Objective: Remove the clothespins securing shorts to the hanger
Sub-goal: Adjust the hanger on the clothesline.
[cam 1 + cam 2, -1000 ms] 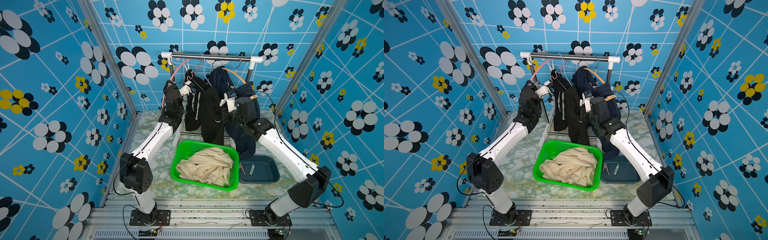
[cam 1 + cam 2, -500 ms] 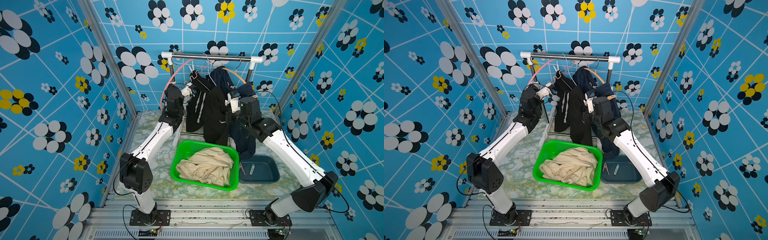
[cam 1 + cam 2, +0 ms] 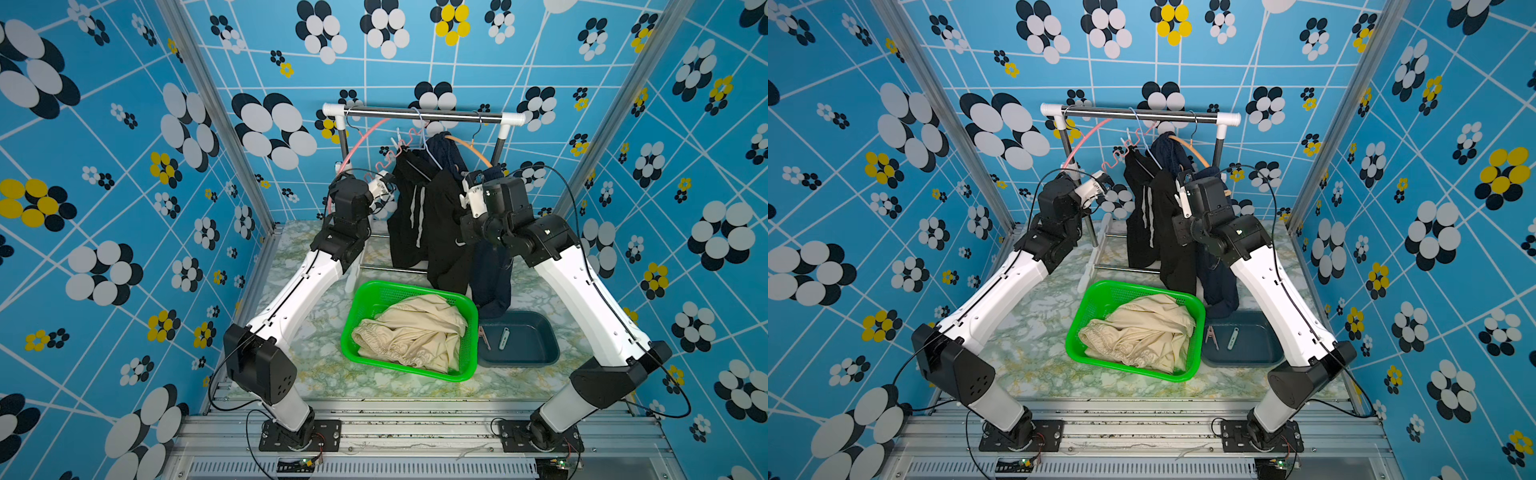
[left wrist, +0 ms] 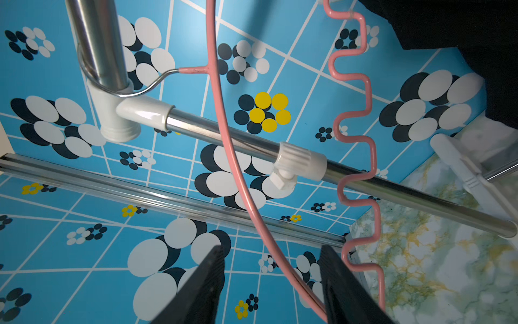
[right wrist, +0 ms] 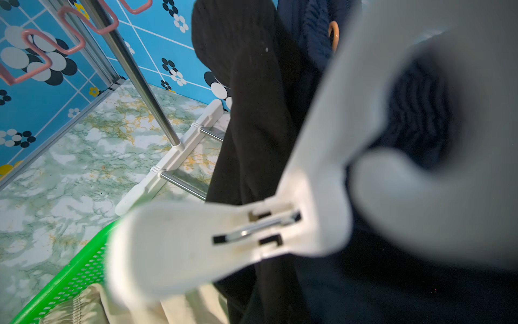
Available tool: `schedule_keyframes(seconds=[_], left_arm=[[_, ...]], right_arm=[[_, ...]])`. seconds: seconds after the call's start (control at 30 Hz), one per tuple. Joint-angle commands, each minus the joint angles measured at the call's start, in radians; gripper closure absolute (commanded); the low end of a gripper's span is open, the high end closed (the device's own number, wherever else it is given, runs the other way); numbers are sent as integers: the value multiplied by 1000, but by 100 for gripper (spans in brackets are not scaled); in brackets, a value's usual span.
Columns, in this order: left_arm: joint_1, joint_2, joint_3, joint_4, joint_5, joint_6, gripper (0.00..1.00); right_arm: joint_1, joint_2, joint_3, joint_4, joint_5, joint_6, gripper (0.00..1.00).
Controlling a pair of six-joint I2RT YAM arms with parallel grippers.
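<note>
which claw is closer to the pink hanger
Left. The left claw is open, with the pink hanger passing between its fingers in the wrist view. The right claw is apart from it, by the black shorts, shut on a white clothespin.

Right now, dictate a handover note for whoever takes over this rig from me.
Left tool: open, with the pink hanger wire between its jaws, not gripped.
Right tool: shut on a white clothespin, beside the black shorts.
Done: beige shorts lie in the green basket; two clothespins lie in the blue tray.
Left: drop the held one in the tray. A pale clothespin still sits at the black shorts' top, by the pink hanger. Navy shorts still hang; their pins can't be made out.
</note>
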Motion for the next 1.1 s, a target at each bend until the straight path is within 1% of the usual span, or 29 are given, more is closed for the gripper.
schedule_keyframes(seconds=[0.0, 0.13, 0.27, 0.4, 0.47, 0.53, 0.57, 0.67, 0.77, 0.83, 0.9, 1.07], left_arm=[[-4, -59, -7, -56, 2, -116, 41], [-4, -81, -13, -82, 23, -162, 39], [-12, -73, 9, -125, 10, -182, 38], [-19, -83, -1, -132, 29, -212, 37], [-24, -87, 4, -150, 35, -244, 37], [-32, -98, 10, -192, 68, -314, 36], [-35, -104, 14, -225, 94, -356, 36], [-42, -129, 24, -314, 225, -534, 38], [-51, -154, 9, -336, 308, -656, 39], [-55, -164, 6, -341, 366, -725, 40], [-62, -170, 8, -336, 384, -769, 41], [-87, -176, 14, -322, 404, -815, 42]], right_arm=[[-5, 46, 106, -236, 74, 10, 100], [1, 104, 239, -384, 106, 31, 100], [1, 144, 338, -507, 118, 49, 100], [2, 182, 434, -613, 126, 65, 100], [2, 182, 443, -623, 133, 75, 100], [2, 174, 434, -615, 116, 88, 100], [3, 168, 425, -606, 96, 91, 100], [18, 142, 372, -555, 42, 112, 100], [38, 134, 357, -551, 53, 146, 100], [55, 137, 359, -564, 95, 183, 100], [66, 136, 359, -581, 151, 231, 100], [92, 125, 341, -578, 274, 322, 100]])
